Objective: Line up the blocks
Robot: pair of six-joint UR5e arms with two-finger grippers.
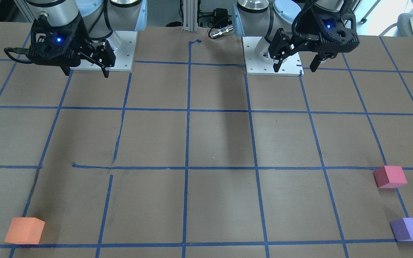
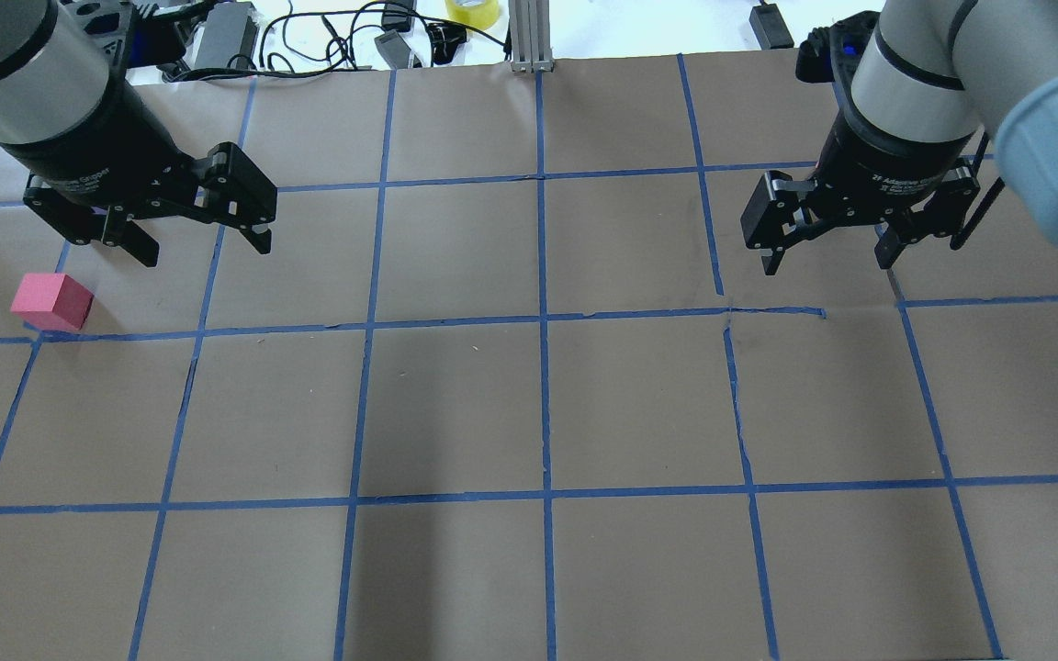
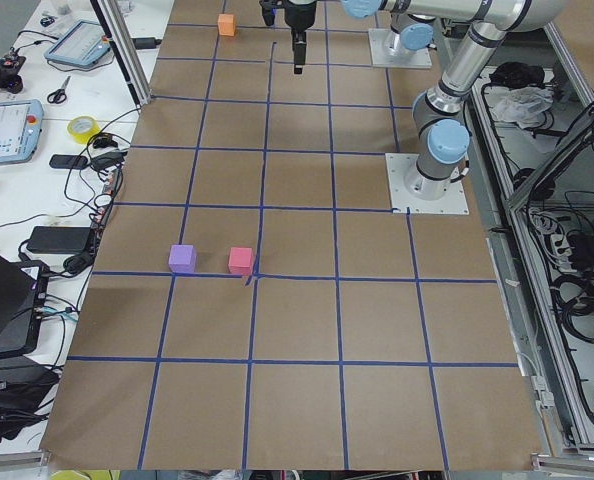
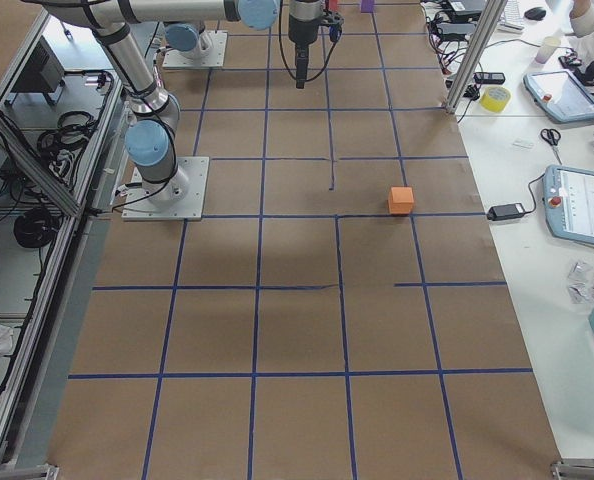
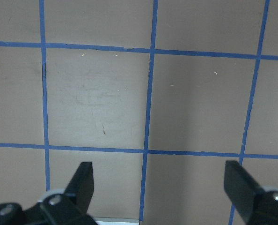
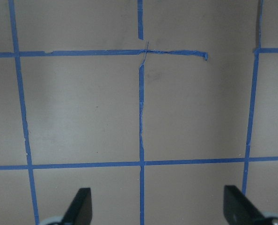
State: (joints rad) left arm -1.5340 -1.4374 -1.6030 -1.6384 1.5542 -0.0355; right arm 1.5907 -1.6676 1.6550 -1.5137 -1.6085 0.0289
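Observation:
The orange block [image 1: 24,230] sits on the table at the operators' edge, on my right side; it also shows in the exterior right view [image 4: 401,200]. The pink-red block [image 1: 390,176] and the purple block [image 1: 409,229] sit apart from each other on my left side. The pink-red block also shows in the overhead view [image 2: 52,301]. My left gripper [image 1: 296,67] hangs open and empty above the table near its base, far from the blocks. My right gripper [image 1: 86,72] is open and empty near its base. Both wrist views show only taped table between open fingers [image 5: 83,180] [image 6: 80,204].
Brown paper with a blue tape grid [image 2: 543,321] covers the table. An aluminium post [image 2: 529,37], cables and a yellow tape roll [image 2: 472,11] lie past the far edge. The arm base plates [image 1: 113,53] [image 1: 274,59] stand at the robot's edge.

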